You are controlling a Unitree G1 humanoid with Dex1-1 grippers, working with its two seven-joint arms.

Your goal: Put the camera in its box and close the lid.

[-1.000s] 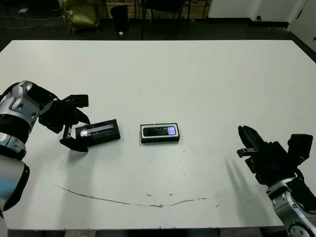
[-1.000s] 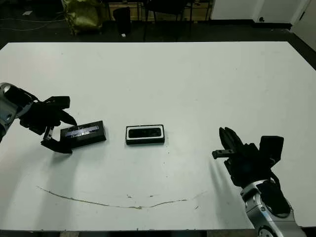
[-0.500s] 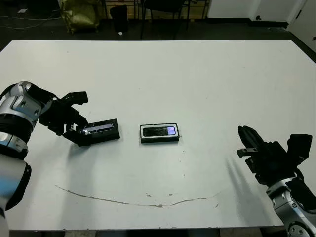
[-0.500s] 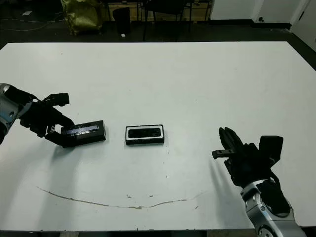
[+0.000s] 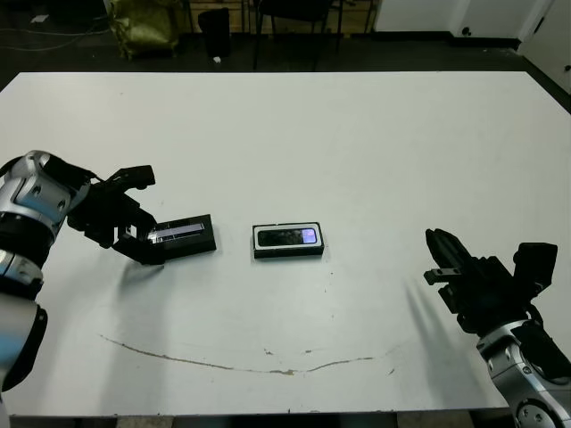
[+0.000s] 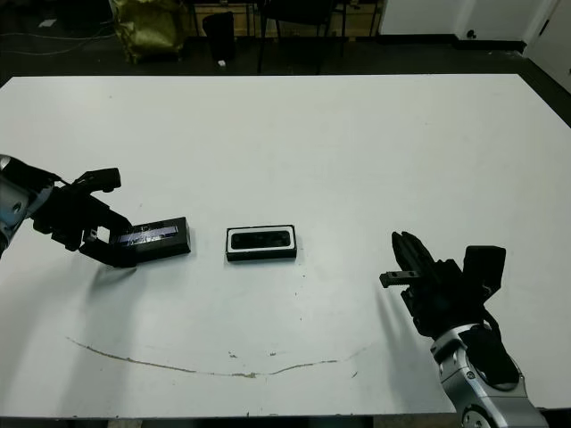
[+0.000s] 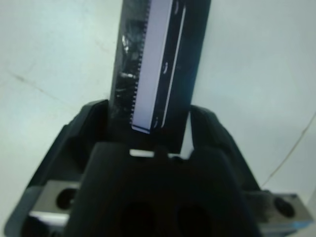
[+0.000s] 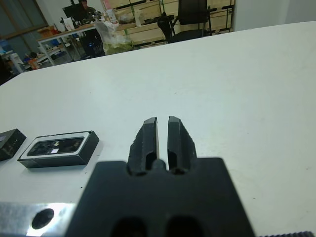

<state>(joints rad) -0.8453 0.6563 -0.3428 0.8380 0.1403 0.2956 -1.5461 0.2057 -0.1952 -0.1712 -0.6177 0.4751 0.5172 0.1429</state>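
Note:
The box (image 5: 288,252), a shallow black tray with a white lining, sits at the table's middle with the camera (image 5: 287,236) lying in it, bluish patch to the right. Left of it lies the lid (image 5: 183,237), flat and black with a silvery stripe. My left gripper (image 5: 144,217) is open, one finger on each side of the lid's left end; the left wrist view shows the lid (image 7: 160,64) running out from between the spread fingers (image 7: 91,123). My right gripper (image 5: 435,239) is shut on nothing near the front right, well away from the box (image 8: 59,157).
A thin brown scratch line (image 5: 232,364) crosses the white table near its front edge. Chairs and a yellow bag (image 5: 143,22) stand on the dark floor beyond the far edge.
My left gripper has shifted a little to the left and tilted, so its fingers now bracket the lid's end. The lid, box and camera have stayed put. The right arm has barely moved.

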